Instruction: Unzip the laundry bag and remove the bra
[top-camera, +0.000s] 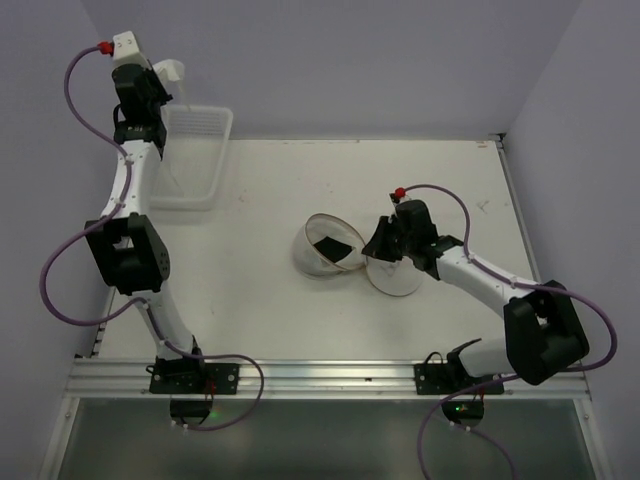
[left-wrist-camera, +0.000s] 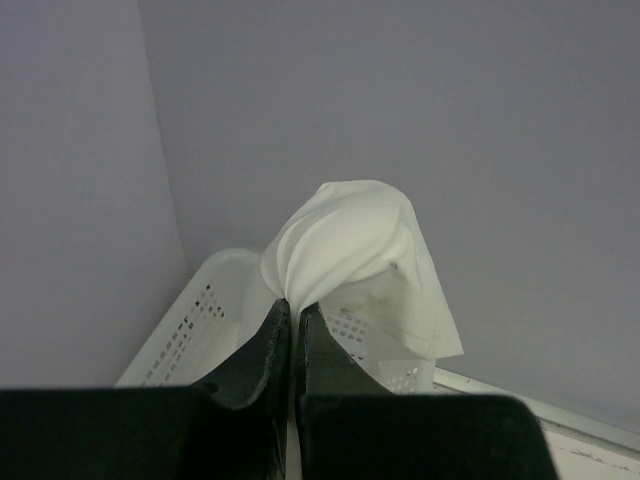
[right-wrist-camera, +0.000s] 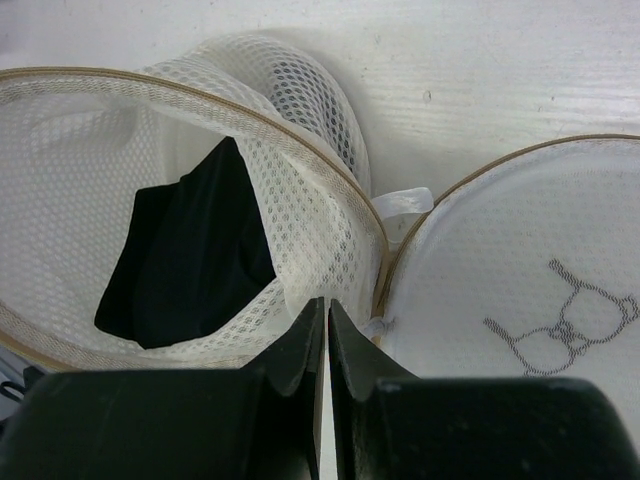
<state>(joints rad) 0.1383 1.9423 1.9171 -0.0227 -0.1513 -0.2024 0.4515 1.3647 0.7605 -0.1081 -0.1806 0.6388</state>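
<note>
The laundry bag (top-camera: 312, 262) lies open mid-table, its mesh body on its side and its round lid (top-camera: 396, 278) flapped out flat to the right. A black garment (top-camera: 334, 246) lies inside. In the right wrist view the mesh body (right-wrist-camera: 300, 180), the black garment (right-wrist-camera: 185, 265) and the lid with the bra icon (right-wrist-camera: 560, 330) show. My right gripper (top-camera: 384, 246) (right-wrist-camera: 326, 302) is shut on the mesh wall by the hinge. My left gripper (top-camera: 160, 76) (left-wrist-camera: 295, 306) is raised at the far left, shut on a white padded bra (left-wrist-camera: 350, 250).
A white lattice basket (top-camera: 196, 160) stands at the back left, right under the left gripper; its rim shows in the left wrist view (left-wrist-camera: 185, 330). Lavender walls close in the back and sides. A metal rail (top-camera: 320, 375) runs along the near edge.
</note>
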